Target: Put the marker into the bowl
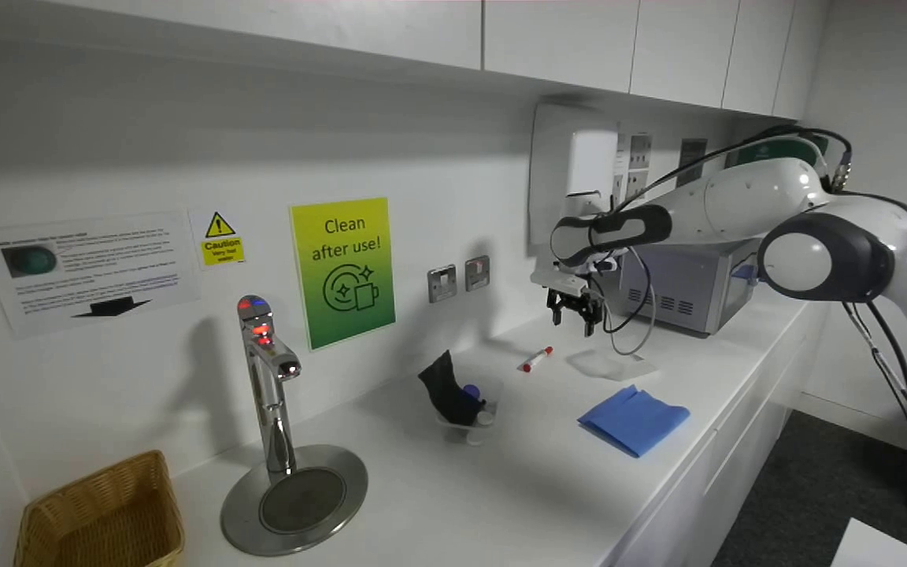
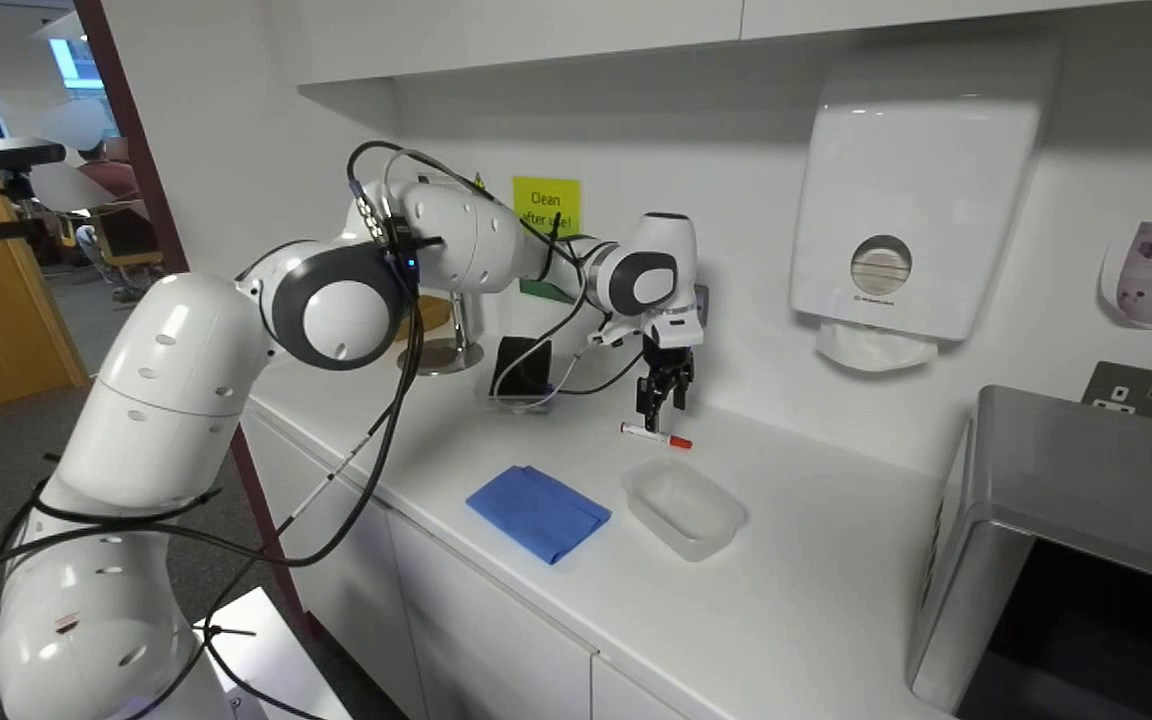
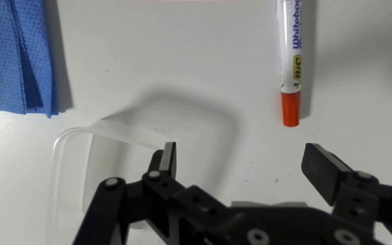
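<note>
Marker [image 3: 289,64] lies on the counter [image 2: 816,560] below and beyond the spread hand [image 3: 242,153], off to one side, so descending uncentred could send it rolling, and a low swing could clip the bowl [image 2: 681,510].

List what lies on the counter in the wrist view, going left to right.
Cloth → bowl → marker.
</note>
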Action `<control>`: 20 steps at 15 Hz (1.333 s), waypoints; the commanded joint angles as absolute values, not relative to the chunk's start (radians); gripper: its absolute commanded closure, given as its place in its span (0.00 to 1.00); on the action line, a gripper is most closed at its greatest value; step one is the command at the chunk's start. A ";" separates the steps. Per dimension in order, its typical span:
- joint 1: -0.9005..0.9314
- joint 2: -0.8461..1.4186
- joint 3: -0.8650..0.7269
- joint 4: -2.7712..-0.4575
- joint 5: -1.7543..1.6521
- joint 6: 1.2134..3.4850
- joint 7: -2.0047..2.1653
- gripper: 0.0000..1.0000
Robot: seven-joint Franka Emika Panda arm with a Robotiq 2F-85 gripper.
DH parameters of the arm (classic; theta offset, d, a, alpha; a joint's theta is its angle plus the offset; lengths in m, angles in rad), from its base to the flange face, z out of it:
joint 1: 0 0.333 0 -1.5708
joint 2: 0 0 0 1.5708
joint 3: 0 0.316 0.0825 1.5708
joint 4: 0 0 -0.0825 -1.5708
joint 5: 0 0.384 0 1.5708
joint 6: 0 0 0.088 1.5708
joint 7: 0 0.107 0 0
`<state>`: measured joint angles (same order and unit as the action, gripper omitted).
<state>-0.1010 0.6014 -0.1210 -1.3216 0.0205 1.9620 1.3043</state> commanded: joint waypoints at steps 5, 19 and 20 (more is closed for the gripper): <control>-0.096 0.723 -0.090 -1.096 0.077 1.830 1.163 0.00; -0.096 0.886 -0.089 -0.885 0.104 1.690 1.123 0.00; -0.094 0.896 -0.090 -0.872 0.101 1.684 1.126 0.00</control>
<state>-0.0851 0.8558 -0.0927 -0.9596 0.0866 1.7464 1.1547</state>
